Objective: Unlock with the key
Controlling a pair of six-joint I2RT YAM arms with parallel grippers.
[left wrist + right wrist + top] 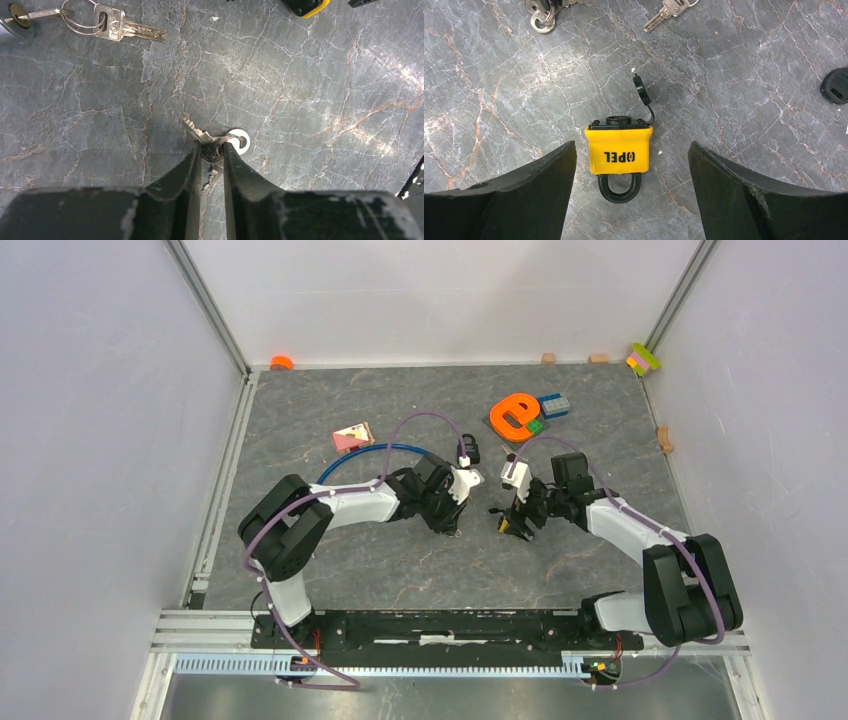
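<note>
Jaws on bent left arm (350, 505) pinch the key bunch (211, 144); right arm's (625, 521) hover spread over the padlock (619, 150).

Yellow padlock (619, 152) framed by spread right hand (631, 150); keys (667, 11) beyond.

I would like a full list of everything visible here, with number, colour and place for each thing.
padlock: one, yellow with black shackle, table centre
key bunch: one, silver, left of the padlock
second key set: one, silver, on the table nearby
letter e: one, orange, far right area
blue brick: one, blue, beside letter e
pink block: one, pink and white, far left area
wooden blocks: three, tan, far and right edges
stacked bricks: one stack, green-pink-yellow, far right corner
orange cap: one, orange, far left corner
left hand: one, black, gripping the key bunch
right hand: one, black, open above the padlock
</note>
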